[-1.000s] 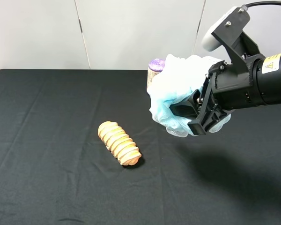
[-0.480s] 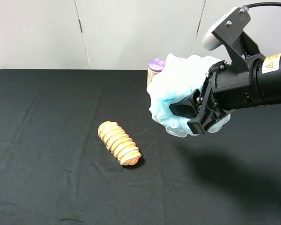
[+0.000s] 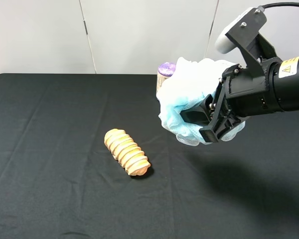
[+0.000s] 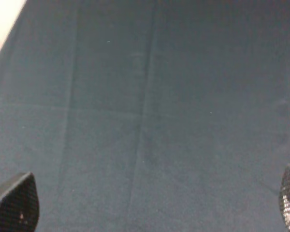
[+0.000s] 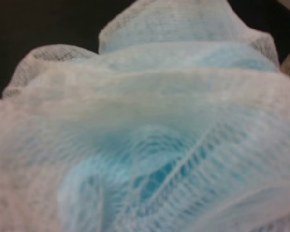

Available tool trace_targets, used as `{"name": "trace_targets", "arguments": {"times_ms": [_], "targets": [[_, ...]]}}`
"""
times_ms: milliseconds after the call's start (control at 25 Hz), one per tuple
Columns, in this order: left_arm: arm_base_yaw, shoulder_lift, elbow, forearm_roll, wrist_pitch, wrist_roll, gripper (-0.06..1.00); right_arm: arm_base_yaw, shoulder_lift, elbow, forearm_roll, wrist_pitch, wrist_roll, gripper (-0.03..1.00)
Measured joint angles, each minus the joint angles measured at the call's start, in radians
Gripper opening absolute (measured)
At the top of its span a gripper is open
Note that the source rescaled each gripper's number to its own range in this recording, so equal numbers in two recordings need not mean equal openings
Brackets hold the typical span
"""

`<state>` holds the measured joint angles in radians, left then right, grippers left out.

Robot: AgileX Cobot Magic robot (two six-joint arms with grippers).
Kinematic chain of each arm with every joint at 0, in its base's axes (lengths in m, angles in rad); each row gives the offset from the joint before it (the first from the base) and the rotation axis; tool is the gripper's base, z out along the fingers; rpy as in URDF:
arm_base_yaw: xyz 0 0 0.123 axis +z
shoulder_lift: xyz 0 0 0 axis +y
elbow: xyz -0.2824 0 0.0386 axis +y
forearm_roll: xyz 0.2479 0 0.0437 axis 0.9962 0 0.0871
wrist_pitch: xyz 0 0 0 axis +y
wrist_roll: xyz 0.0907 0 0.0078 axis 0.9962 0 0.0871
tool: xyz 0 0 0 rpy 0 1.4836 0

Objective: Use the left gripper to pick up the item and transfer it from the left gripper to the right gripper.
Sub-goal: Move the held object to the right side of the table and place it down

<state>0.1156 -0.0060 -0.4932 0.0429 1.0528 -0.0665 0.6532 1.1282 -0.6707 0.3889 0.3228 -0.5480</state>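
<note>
The light-blue mesh bath pouf hangs in the air right of centre in the exterior high view, held by my right gripper, which is shut on it. The pouf fills the right wrist view and hides the fingers there. My left gripper is out of the exterior high view. In the left wrist view its two fingertips sit far apart at the two lower corners, open and empty, over bare black cloth.
A ridged orange-tan oblong lies on the black tablecloth left of centre. A purple-capped canister stands at the back, partly hidden behind the pouf. A white wall runs behind the table.
</note>
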Motion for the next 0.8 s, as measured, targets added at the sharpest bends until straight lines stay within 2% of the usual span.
{"name": "trace_targets", "arguments": {"times_ms": [240, 480, 560, 800], "targets": [[0.008, 0.0, 0.0, 0.0, 0.0, 0.0, 1.0, 0.0, 0.0, 0.0, 0.0, 0.0, 0.031, 0.0], [0.008, 0.0, 0.0, 0.0, 0.0, 0.0, 1.0, -0.003, 0.0, 0.0, -0.028, 0.003, 0.151, 0.0], [0.008, 0.0, 0.0, 0.0, 0.0, 0.0, 1.0, -0.029, 0.0, 0.0, -0.044, 0.021, 0.19, 0.0], [0.008, 0.0, 0.0, 0.0, 0.0, 0.0, 1.0, -0.172, 0.082, -0.109, -0.114, 0.246, 0.266, 0.0]]}}
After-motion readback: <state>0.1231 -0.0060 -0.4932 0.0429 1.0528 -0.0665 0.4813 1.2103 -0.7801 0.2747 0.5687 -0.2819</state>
